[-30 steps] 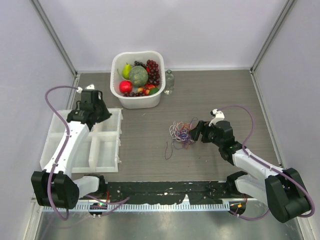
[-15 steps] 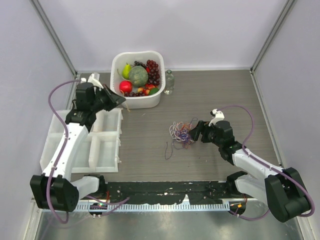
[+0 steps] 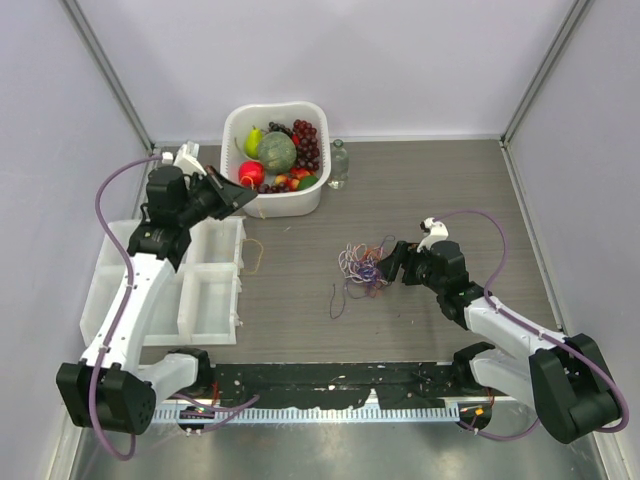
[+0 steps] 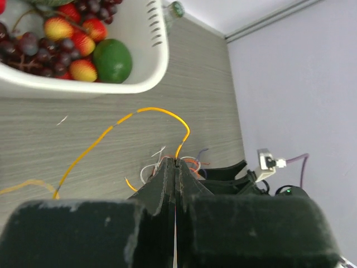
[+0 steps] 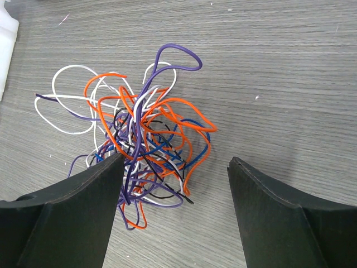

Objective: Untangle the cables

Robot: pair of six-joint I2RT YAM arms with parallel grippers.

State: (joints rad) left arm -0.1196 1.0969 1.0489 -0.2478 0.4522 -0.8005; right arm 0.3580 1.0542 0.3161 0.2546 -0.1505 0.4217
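Note:
The cables [image 3: 362, 265] lie in a small tangle of orange, purple, white, blue and black wires mid-table, and fill the right wrist view [image 5: 134, 139]. My right gripper [image 3: 393, 263] is open just right of the tangle, low over the table; its left finger [image 5: 72, 206] overlaps the tangle's edge and nothing is held [image 5: 175, 173]. My left gripper [image 3: 243, 200] hovers by the fruit basket, shut [image 4: 176, 162] on a yellow-orange cable [image 4: 162, 110] that arcs away and trails down beside the tray [image 3: 258, 250]. A loose purple wire [image 3: 337, 298] trails from the tangle toward the front.
A white basket [image 3: 308, 203] of fruit stands at the back, with a small clear bottle [image 3: 338, 163] beside it. A white compartment tray [image 3: 200, 290] sits at the left. A black strip [image 3: 330, 378] runs along the front edge.
My left arm has swung from over the tray toward the basket front, and the yellow-orange cable now hangs beside the tray. The right arm and the tangle have not moved.

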